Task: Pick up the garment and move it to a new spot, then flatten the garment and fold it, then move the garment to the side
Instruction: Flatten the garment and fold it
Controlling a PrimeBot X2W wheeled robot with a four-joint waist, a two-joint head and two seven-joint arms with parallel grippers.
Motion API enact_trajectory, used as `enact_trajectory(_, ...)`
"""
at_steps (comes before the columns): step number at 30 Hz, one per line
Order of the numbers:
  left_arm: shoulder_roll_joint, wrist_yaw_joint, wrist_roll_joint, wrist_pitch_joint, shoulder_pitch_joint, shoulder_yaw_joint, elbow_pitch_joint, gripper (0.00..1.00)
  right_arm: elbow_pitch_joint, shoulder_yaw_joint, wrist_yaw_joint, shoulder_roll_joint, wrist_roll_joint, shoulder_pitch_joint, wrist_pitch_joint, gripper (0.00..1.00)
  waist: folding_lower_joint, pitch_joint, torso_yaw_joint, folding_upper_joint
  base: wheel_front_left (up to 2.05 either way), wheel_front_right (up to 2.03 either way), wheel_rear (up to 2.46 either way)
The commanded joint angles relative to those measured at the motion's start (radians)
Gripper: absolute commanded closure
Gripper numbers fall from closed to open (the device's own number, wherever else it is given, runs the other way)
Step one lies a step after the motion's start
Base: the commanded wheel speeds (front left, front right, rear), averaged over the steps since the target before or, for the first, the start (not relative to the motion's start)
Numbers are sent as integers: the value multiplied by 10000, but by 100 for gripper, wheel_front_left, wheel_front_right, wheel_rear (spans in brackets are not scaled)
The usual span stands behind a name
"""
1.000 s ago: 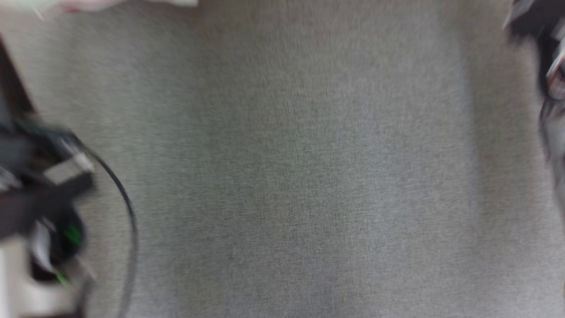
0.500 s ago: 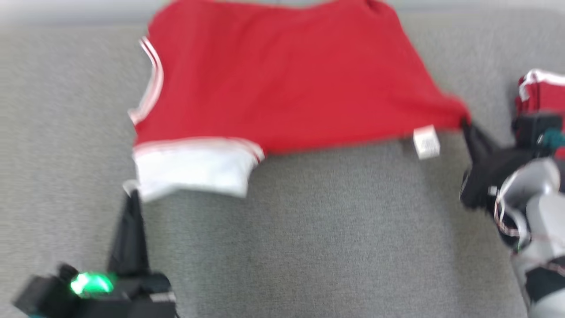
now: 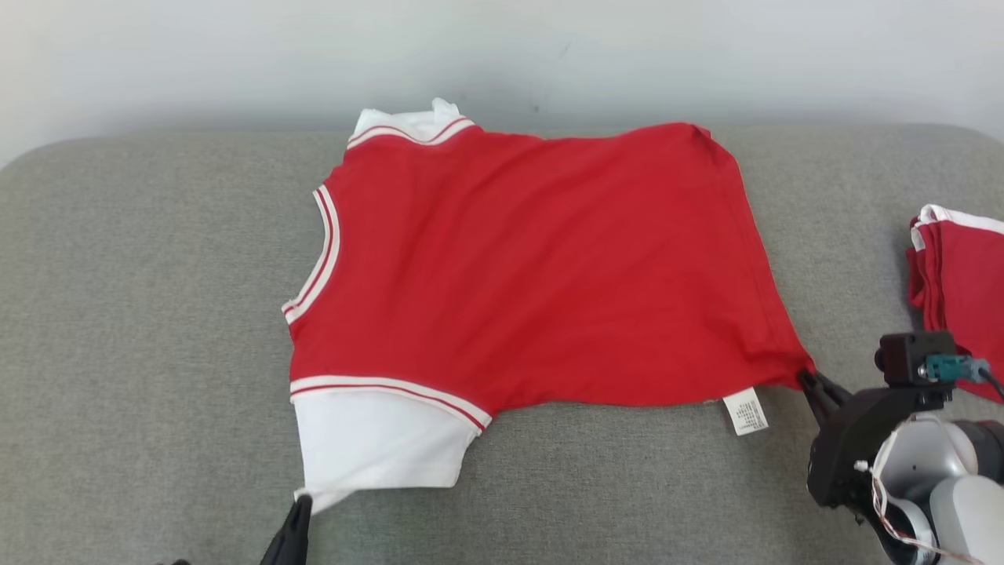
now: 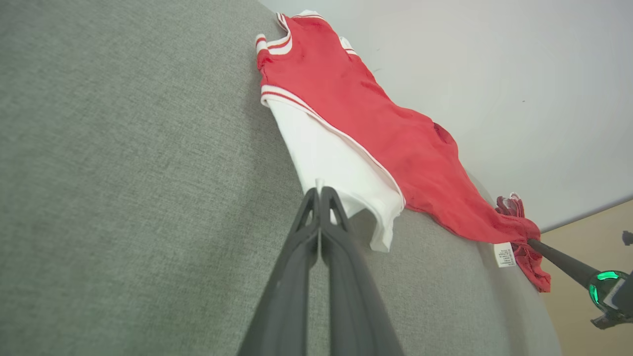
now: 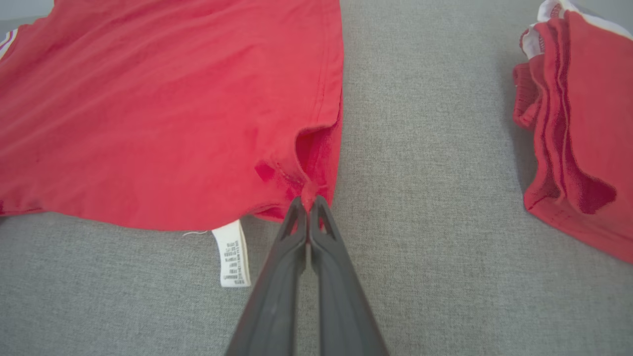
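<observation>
A red garment (image 3: pixel 533 259) with white sleeves and striped trim lies spread on the grey cushioned surface (image 3: pixel 141 329). My left gripper (image 3: pixel 300 502) is shut on the near corner of its white sleeve (image 3: pixel 376 439); in the left wrist view the left gripper (image 4: pixel 319 190) pinches the white sleeve (image 4: pixel 336 168). My right gripper (image 3: pixel 808 378) is shut on the garment's near right hem corner, beside a white care label (image 3: pixel 745 412). In the right wrist view the right gripper (image 5: pixel 308 201) holds a bunched bit of the garment (image 5: pixel 173 109) between its fingertips.
A folded stack of red garments (image 3: pixel 961 282) lies at the right edge of the surface, also in the right wrist view as the folded stack (image 5: pixel 578 118). A pale wall (image 3: pixel 502 55) stands behind. Bare grey surface stretches to the left and along the front.
The head camera has swung up from bare grey surface to the garment. Both grippers stay shut on its near corners, and the garment now lies flatter and further spread.
</observation>
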Motion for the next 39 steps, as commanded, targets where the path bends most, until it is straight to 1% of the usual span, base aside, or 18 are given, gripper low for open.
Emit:
enact_trajectory(1,128,9,-494,301,314,8,-123,100,-277,-165,-25,114,-134,351,156,100,3,-146,113,3,0,0,0)
enact_trajectory(3,174,11,-667,437,420,54,-173,100,-397,-235,-25,166,-168,467,220,100,3,-160,121,3,0,0,0)
enact_trajectory(8,313,11,-1671,1164,982,170,-485,100,-769,-540,-25,387,-442,958,492,100,3,-217,151,3,0,0,0)
enact_trajectory(13,423,91,-2778,2177,1722,132,-953,100,-966,-759,-25,559,-670,1418,771,100,3,-234,187,3,0,0,0)
enact_trajectory(17,664,421,-3429,2831,2367,243,-1363,100,-1077,-930,-25,680,-715,1879,1049,100,3,-245,242,3,0,0,0)
enact_trajectory(20,783,595,-3568,2882,2629,441,-1667,100,-1351,-1180,-25,854,-740,2302,1286,100,3,-265,311,3,0,0,0)
enact_trajectory(24,781,709,-3708,2976,2809,486,-1913,100,-1800,-1435,-25,1136,-664,2873,1631,100,3,-264,323,3,0,0,0)
enact_trajectory(26,724,779,-3966,3225,2888,377,-2020,100,-2061,-1485,-25,1230,-606,3171,1853,100,3,-275,307,3,0,0,0)
enact_trajectory(30,884,1169,-4499,3867,3256,317,-2422,100,-2672,-1540,-25,1366,-547,3709,2252,100,3,-340,187,3,0,0,0)
enact_trajectory(32,898,1201,-4705,3815,3325,549,-2813,100,-2952,-1628,-25,1436,-500,3842,2310,100,3,-336,119,3,0,0,0)
enact_trajectory(37,801,910,-4782,3319,2945,1097,-3467,100,-3279,-1651,-25,1512,-324,3603,1868,100,3,-365,-76,3,0,0,0)
enact_trajectory(39,739,812,-4607,3041,2610,1280,-3556,100,-3263,-1615,-25,1496,-228,3430,1663,100,3,-364,-119,3,0,0,0)
